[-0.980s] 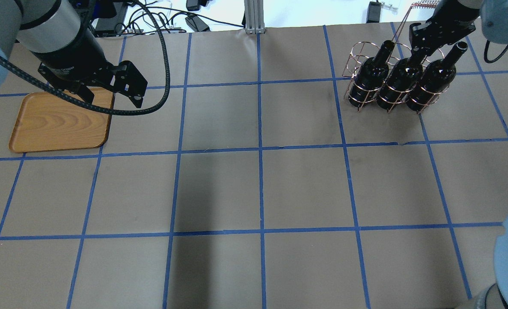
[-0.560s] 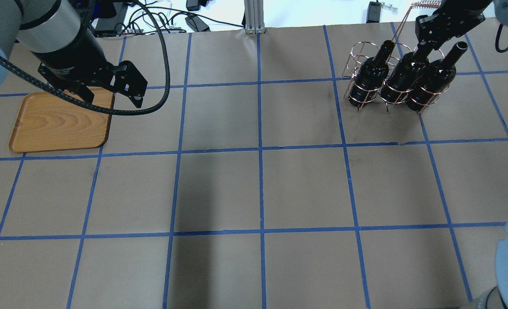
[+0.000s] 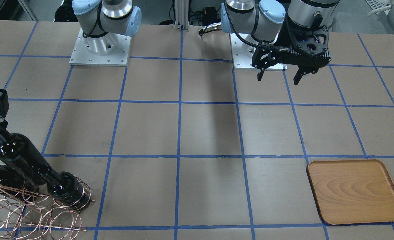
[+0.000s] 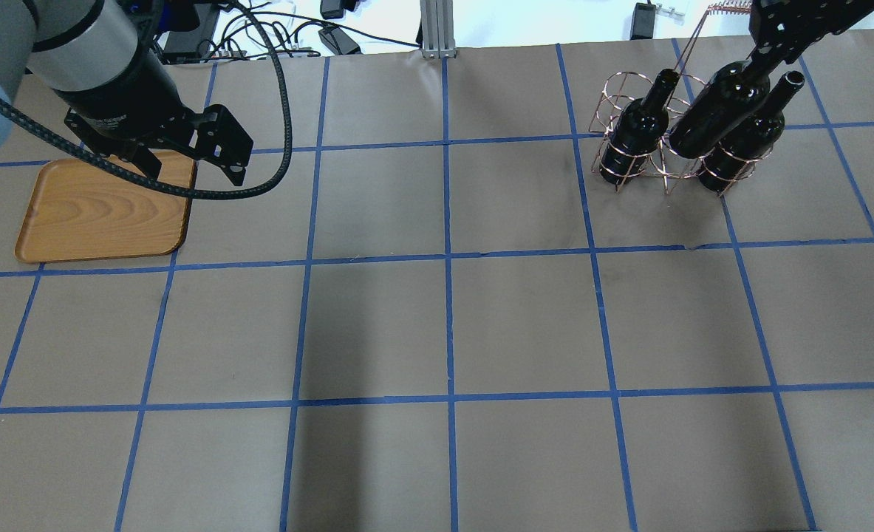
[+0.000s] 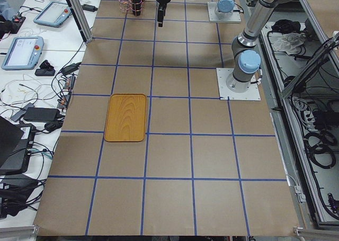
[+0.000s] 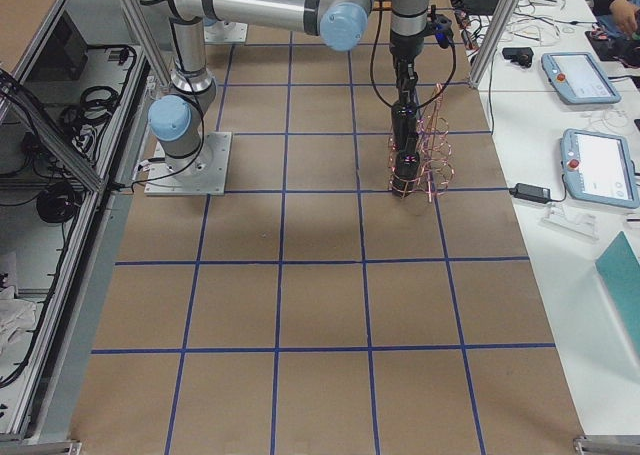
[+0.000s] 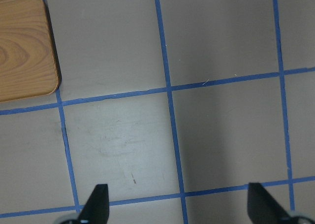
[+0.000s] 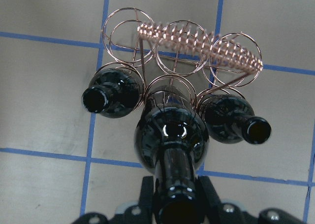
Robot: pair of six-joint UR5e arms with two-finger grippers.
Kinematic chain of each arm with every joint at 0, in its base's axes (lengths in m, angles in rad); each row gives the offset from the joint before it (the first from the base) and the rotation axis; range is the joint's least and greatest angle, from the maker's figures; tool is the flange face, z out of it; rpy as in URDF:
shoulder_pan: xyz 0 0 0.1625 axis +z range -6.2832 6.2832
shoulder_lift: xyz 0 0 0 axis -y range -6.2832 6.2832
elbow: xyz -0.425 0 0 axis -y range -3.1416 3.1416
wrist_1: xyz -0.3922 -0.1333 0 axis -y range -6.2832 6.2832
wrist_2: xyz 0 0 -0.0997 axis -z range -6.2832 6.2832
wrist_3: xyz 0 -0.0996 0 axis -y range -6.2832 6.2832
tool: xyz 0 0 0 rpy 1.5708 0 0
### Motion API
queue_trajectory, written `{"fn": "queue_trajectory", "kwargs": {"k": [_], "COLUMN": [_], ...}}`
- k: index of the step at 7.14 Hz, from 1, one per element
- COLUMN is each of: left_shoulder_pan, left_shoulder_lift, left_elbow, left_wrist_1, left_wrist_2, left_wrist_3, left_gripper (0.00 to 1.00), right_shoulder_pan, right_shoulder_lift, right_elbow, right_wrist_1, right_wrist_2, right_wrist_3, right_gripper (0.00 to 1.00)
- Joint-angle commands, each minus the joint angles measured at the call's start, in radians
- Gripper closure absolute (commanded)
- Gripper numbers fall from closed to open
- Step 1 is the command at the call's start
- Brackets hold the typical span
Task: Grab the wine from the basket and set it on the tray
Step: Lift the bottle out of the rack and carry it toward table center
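Wine (image 4: 717, 107) rising out of the basket (image 8: 199, 39)

The right pincer (image 8: 177, 194) clamps the wine by its neck; over the last second it has lifted higher from the basket's rings, whether fully clear I cannot tell; carrying comes next; the tray (image 4: 97, 214) lies well apart across the desk (image 4: 444, 318), near the wide-open left pincer (image 3: 278, 79).

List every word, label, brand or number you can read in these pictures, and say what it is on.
No text can be read anywhere.
Faint pale print above the left gripper, on its body: too blurred to read.
No label on the lifted wine bottle.
Screens of the teach pendants: too small to read.
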Motion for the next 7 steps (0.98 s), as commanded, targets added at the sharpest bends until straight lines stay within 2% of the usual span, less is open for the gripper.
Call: {"fn": "queue_trajectory", "kwargs": {"k": [1, 3, 4, 7], "left_shoulder_pan": [0.000, 0.000, 0.000, 0.003], "left_shoulder_lift": [0.000, 0.006, 0.008, 0.009], "left_elbow": [0.000, 0.000, -0.002, 0.000], "left_wrist_1": [0.000, -0.002, -0.002, -0.002], "left_wrist_2": [0.001, 0.003, 0.003, 0.003], "left_wrist_3": [0.000, 0.005, 0.005, 0.012], "left_gripper": [0.00, 0.00, 0.00, 0.00], "right_shoulder_pan": [0.001, 0.026, 0.075, 0.325], "right_shoulder_lift": [-0.096, -0.101, -0.100, -0.043], "right_elbow": [-0.003, -0.003, 0.000, 0.003], "right_wrist_1": [0.114, 0.147, 0.149, 0.118], "right_wrist_2": [-0.019, -0.019, -0.015, 0.001], "right_wrist_3": [-0.001, 0.010, 0.071, 0.403], "right_gripper": [1.00, 1.00, 1.00, 1.00]}}
